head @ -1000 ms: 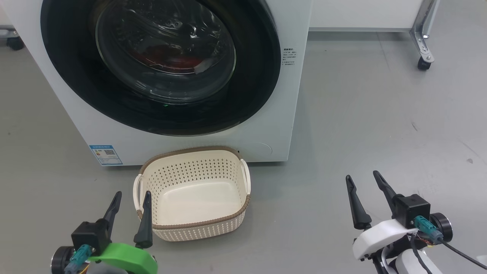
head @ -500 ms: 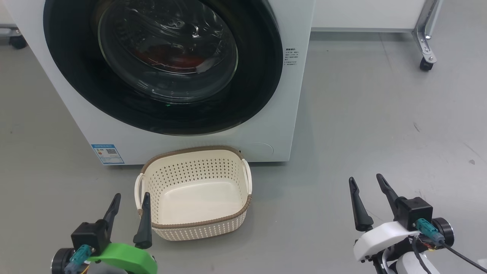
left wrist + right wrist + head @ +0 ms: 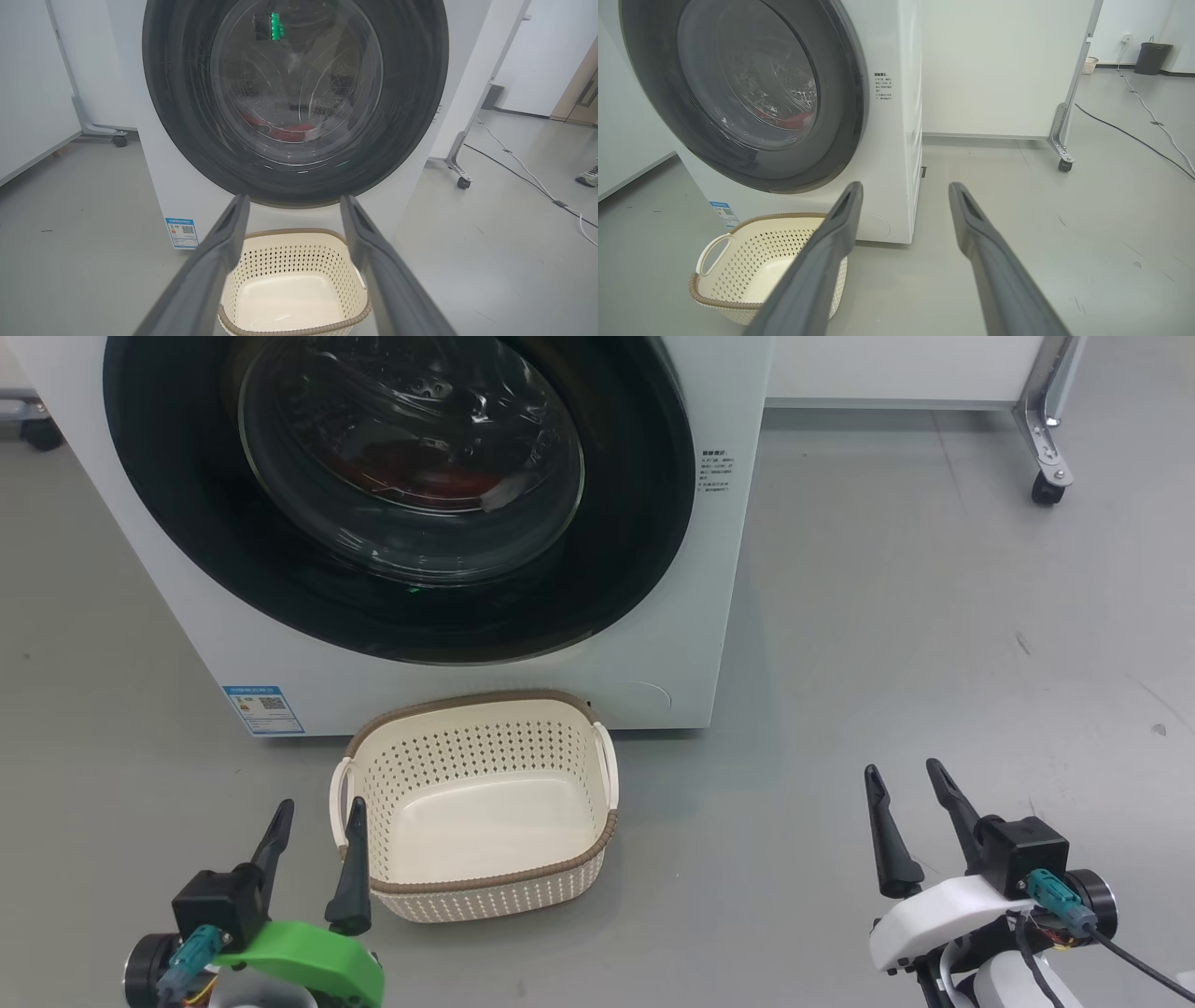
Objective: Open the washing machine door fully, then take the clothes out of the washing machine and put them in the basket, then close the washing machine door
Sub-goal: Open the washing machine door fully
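One basket [image 3: 485, 899] beside left claw [image 3: 320, 803]

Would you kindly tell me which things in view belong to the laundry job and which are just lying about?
For the job: the washing machine, its shut door, the red clothes behind the glass, the empty basket.

Just lying about: the wheeled stand, the floor cable, the dark bin, a person's shoe.
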Motion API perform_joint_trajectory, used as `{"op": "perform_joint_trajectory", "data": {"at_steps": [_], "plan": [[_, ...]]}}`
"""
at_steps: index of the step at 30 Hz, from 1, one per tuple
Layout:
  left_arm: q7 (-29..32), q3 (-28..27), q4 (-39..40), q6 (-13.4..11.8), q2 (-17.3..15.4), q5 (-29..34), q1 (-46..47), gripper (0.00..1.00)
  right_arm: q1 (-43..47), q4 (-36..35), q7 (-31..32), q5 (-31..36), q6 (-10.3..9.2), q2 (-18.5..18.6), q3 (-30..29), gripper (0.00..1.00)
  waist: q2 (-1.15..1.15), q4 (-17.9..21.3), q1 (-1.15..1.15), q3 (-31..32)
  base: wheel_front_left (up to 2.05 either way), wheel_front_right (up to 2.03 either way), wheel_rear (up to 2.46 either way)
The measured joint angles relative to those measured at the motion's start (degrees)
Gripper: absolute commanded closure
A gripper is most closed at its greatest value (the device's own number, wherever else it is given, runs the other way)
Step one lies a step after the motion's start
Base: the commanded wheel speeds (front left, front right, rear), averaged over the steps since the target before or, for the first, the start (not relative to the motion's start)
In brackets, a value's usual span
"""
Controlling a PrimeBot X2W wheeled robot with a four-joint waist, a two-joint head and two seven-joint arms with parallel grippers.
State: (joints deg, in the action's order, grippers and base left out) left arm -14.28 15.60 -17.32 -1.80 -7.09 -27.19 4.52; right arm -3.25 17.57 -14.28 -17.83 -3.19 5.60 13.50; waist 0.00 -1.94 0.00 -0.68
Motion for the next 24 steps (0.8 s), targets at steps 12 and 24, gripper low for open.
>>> {"op": "perform_joint_trajectory", "data": {"at_steps": [12, 24], "plan": [[0.0, -0.01, -0.37, 0.0, 0.08, 0.13, 0.23, 0.0, -0.02, -0.08, 0.0, -3.58, 1.62, -1.23, -2.26, 1.0, 0.0, -0.05, 0.0, -0.35, 0.0, 0.0, 0.0], [-0.01, 0.0, 0.7, 0.03, 0.14, 0.31, 1.53, 0.0, -1.39, -0.07, -0.1, -25.13, 7.6, -3.3, -10.92, 1.0, 0.0, -0.66, 0.0, -2.64, 0.0, 0.0, 0.0]]}}
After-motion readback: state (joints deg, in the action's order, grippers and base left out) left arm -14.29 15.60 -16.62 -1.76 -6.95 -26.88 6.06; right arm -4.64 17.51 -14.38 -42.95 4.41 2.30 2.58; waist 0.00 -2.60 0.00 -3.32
